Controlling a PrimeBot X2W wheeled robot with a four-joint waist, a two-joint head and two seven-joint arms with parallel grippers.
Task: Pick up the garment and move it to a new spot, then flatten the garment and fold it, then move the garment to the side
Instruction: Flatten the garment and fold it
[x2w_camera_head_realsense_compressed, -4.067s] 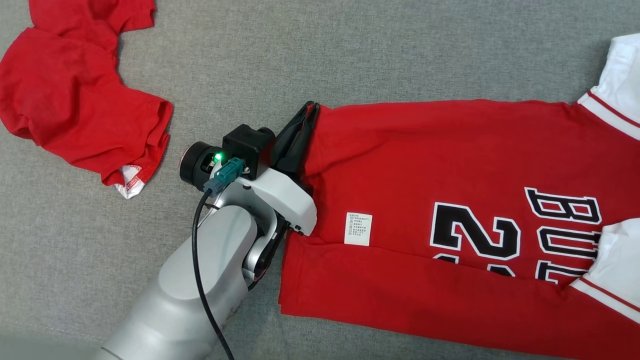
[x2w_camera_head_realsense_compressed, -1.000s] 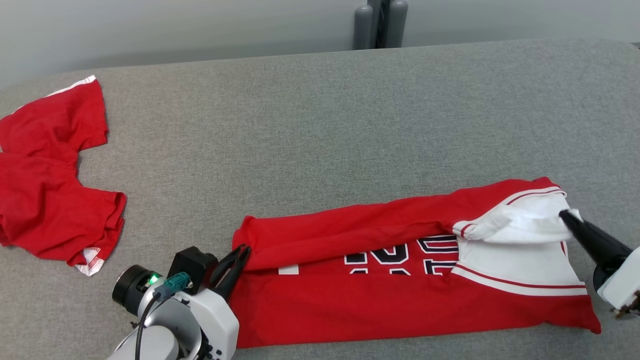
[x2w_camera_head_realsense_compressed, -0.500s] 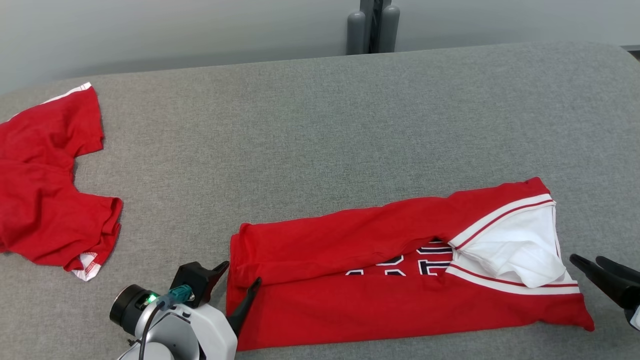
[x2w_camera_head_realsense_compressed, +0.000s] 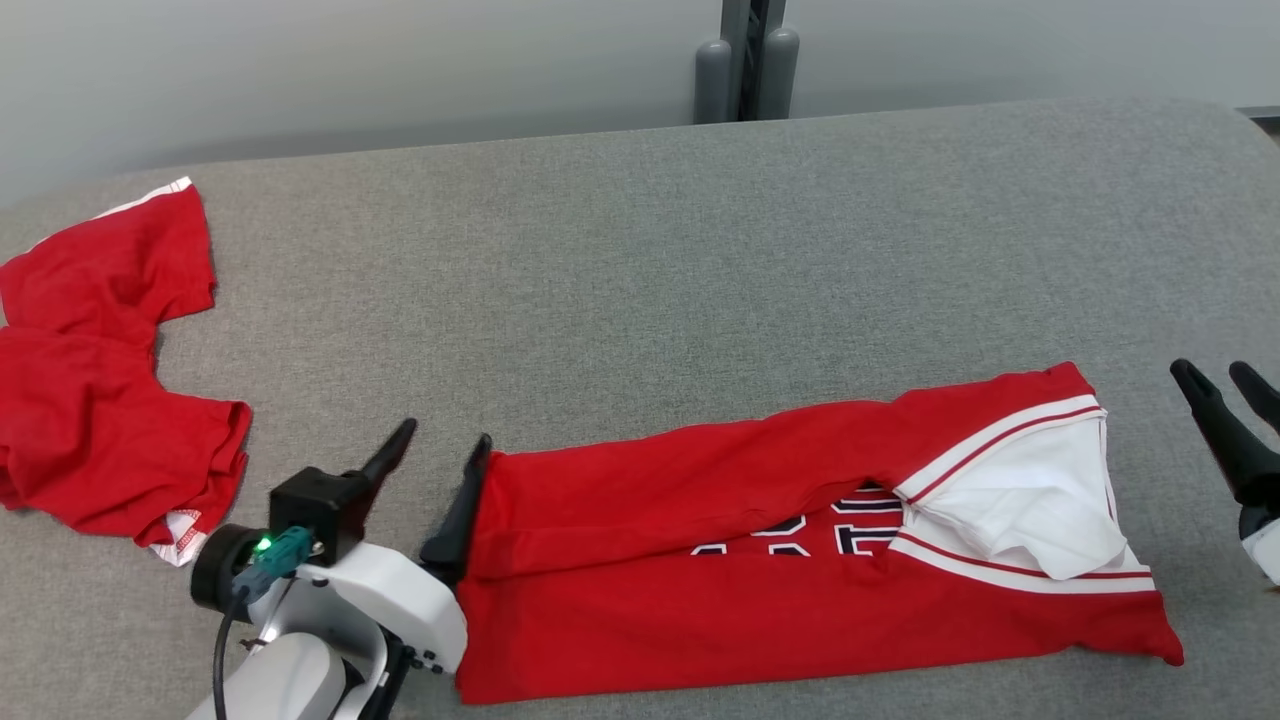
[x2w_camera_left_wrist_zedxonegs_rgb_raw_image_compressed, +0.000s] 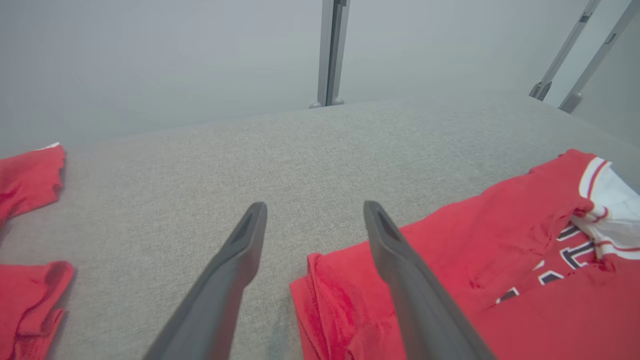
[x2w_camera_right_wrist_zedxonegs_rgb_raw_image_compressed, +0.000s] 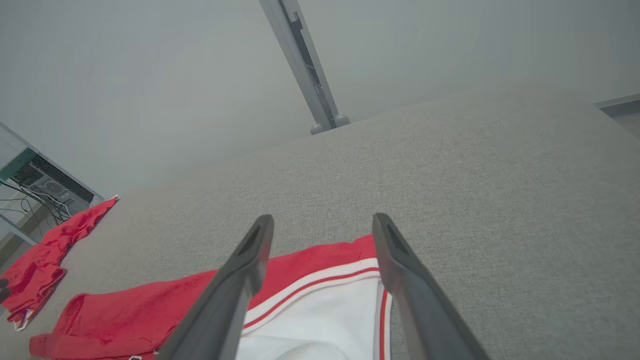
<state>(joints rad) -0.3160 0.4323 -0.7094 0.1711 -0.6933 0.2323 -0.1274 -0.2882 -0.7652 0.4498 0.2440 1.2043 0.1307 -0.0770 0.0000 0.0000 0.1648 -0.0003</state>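
Note:
The garment (x2w_camera_head_realsense_compressed: 700, 600), a red jersey with white sleeves and black lettering, lies folded lengthwise into a long strip on the grey padded surface (x2w_camera_head_realsense_compressed: 640, 260). My left gripper (x2w_camera_head_realsense_compressed: 445, 432) stands open at the strip's left end, its right finger beside the hem, with nothing held. In the left wrist view the gripper (x2w_camera_left_wrist_zedxonegs_rgb_raw_image_compressed: 315, 206) hovers beside the garment's (x2w_camera_left_wrist_zedxonegs_rgb_raw_image_compressed: 450, 240) red corner. My right gripper (x2w_camera_head_realsense_compressed: 1210, 368) is open off the garment's right end, apart from the cloth. The right wrist view has that gripper (x2w_camera_right_wrist_zedxonegs_rgb_raw_image_compressed: 322, 218) above the garment's (x2w_camera_right_wrist_zedxonegs_rgb_raw_image_compressed: 315, 257) white-trimmed sleeve.
A second red garment (x2w_camera_head_realsense_compressed: 100, 420) lies crumpled at the far left of the surface. Two grey posts (x2w_camera_head_realsense_compressed: 748, 60) rise behind the back edge. Bare grey padding stretches between the two garments and behind the jersey.
Both grippers have opened and let go of the jersey's ends. The lifted upper fold and white sleeve have dropped. Both grippers have drawn slightly away from the cloth.

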